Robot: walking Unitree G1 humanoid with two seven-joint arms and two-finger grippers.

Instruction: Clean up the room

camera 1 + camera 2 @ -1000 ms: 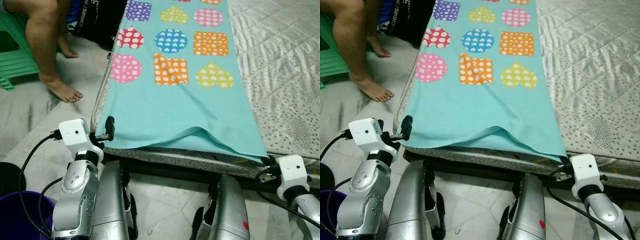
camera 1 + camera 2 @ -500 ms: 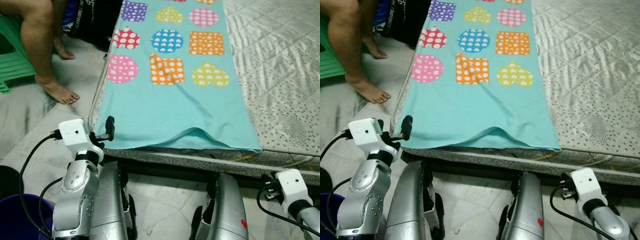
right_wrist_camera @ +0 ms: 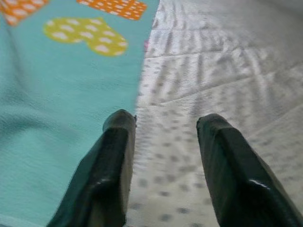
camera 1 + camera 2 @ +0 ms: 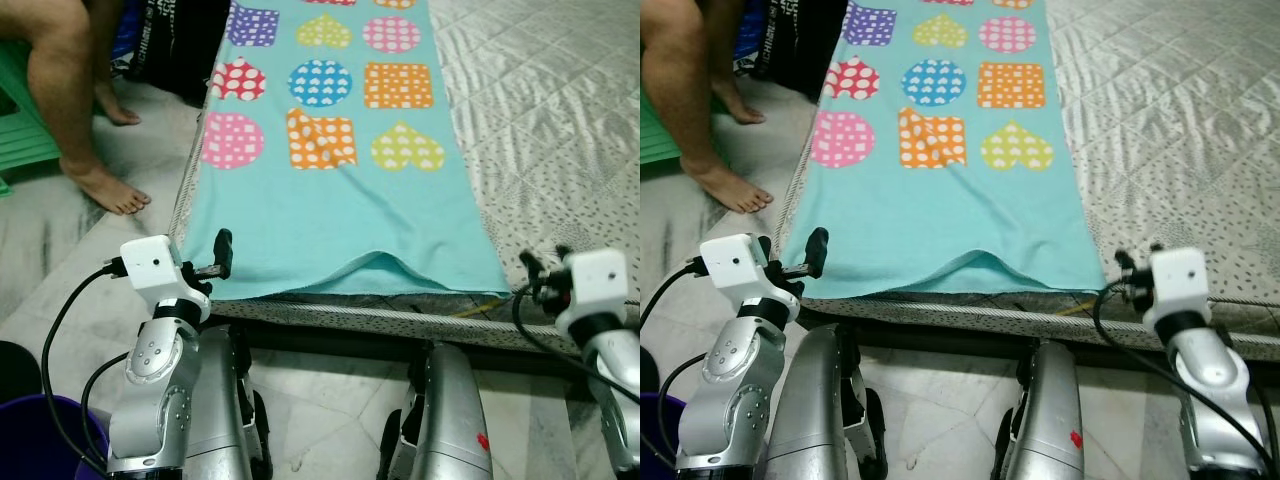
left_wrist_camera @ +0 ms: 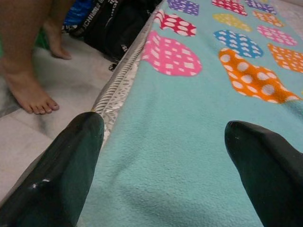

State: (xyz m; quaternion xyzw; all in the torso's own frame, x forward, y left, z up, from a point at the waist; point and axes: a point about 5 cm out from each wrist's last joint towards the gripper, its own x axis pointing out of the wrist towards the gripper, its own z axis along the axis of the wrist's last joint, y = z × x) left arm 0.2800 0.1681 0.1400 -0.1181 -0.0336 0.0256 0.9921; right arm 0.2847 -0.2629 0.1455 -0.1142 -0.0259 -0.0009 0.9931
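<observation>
Already the bed [image 4: 560, 120] carried the teal blanket [image 4: 340, 215] flat along its left side. My right end effector [image 4: 530, 272] had risen from under the mattress edge to the blanket's near right corner, open; left end effector [image 4: 222, 253] stayed open at the left corner.

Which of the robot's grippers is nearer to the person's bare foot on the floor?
Left. The left gripper sits at the blanket's near corner on the foot's side; the right gripper is at the opposite corner, across the blanket.
</observation>
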